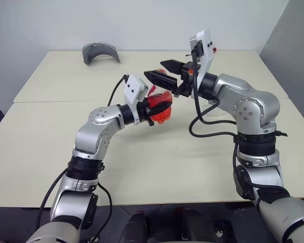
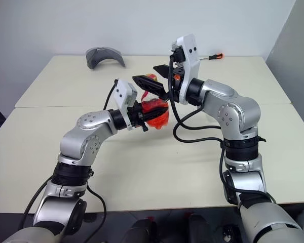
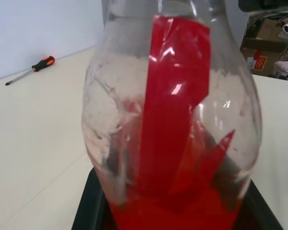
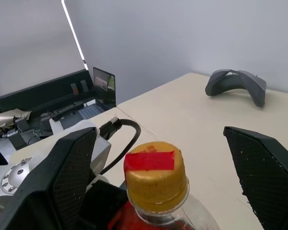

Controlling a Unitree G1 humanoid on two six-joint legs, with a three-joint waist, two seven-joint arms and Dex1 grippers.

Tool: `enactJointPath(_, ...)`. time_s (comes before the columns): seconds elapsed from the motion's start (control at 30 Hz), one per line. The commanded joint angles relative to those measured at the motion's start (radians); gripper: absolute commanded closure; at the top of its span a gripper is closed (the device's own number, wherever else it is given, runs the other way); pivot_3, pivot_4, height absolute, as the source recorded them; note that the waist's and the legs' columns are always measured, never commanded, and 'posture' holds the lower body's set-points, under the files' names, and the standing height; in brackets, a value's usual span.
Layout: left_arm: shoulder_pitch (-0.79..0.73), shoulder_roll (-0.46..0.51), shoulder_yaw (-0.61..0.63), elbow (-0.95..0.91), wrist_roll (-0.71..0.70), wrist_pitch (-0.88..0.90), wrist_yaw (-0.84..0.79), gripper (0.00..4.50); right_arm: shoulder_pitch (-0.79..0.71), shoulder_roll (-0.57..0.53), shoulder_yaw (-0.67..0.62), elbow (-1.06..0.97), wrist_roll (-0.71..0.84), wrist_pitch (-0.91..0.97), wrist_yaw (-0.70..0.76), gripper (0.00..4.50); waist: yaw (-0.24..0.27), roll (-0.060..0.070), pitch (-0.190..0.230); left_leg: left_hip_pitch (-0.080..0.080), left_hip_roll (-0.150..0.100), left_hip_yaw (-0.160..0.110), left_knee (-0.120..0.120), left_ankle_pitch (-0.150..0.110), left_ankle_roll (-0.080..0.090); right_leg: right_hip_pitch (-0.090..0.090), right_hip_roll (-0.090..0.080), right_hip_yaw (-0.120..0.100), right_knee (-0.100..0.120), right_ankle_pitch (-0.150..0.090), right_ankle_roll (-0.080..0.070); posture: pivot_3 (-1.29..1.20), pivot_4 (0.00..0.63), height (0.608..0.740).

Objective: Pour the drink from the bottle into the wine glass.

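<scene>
Uncapping small clear red-tinted plastic bottle [image 2: 153,112], clamped in left pincer [image 2: 144,116].
Right pincer [image 4: 158,184] gaping around gold cap [image 4: 155,171]; thin, likely crushable walls, so pinching cap only.

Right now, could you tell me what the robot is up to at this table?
The left gripper is shut on the bottle of red drink, holding it up over the table. The right gripper is open, its fingers either side of the bottle's gold cap, which is on, so nothing has been poured. A screwdriver and a grey curved object lie at the table's far side.
</scene>
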Motion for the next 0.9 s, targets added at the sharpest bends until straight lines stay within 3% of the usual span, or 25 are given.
enactJointPath(0.03,-0.02,0.001,0.031,-0.038,-0.009,-0.022,0.006,3.26,-0.037,0.005,-0.009,-0.01,0.018,-0.02,0.004,0.62,0.0,0.0,0.0,0.0,0.0,0.0,0.0,0.0,0.0,0.0,0.0,0.0,0.0,0.0,0.0,0.0,0.15,0.74)
enactJointPath(0.27,-0.023,0.005,0.039,-0.034,-0.013,-0.018,0.011,3.26,-0.039,-0.006,0.005,-0.005,0.023,-0.032,0.044,3.13,0.0,0.0,0.0,0.0,0.0,0.0,0.0,0.0,0.0,0.0,0.0,0.0,0.0,0.0,0.0,0.0,0.15,0.74)
enactJointPath(0.3,-0.024,0.005,0.04,-0.033,-0.013,-0.018,0.012,3.26,-0.037,-0.007,0.007,-0.009,0.025,-0.031,0.05,3.31,0.0,0.0,0.0,0.0,0.0,0.0,0.0,0.0,0.0,0.0,0.0,0.0,0.0,0.0,0.0,0.0,0.15,0.74)
enactJointPath(0.63,-0.027,0.006,0.038,-0.047,-0.018,-0.011,0.011,3.31,-0.041,-0.022,0.02,0.0,0.034,-0.031,0.109,3.3,0.0,0.0,0.0,0.0,0.0,0.0,0.0,0.0,0.0,0.0,0.0,0.0,0.0,0.0,0.0,0.0,0.15,0.74)
enactJointPath(0.73,-0.017,0.026,0.037,-0.103,-0.047,0.025,-0.017,3.31,-0.069,-0.045,0.029,0.066,0.064,-0.048,0.238,3.3,0.0,0.0,0.0,0.0,0.0,0.0,0.0,0.0,0.0,0.0,0.0,0.0,0.0,0.0,0.0,0.0,0.15,0.74)
enactJointPath(0.9,0.122,0.1,0.049,-0.398,-0.165,0.175,-0.025,3.33,-0.139,-0.07,0.12,0.231,0.049,-0.139,0.534,3.3,-0.021,0.0,0.0,0.001,0.0,0.0,-0.001,0.0,0.0,0.0,0.0,0.001,-0.001,0.0,0.0,0.0,0.15,0.74)
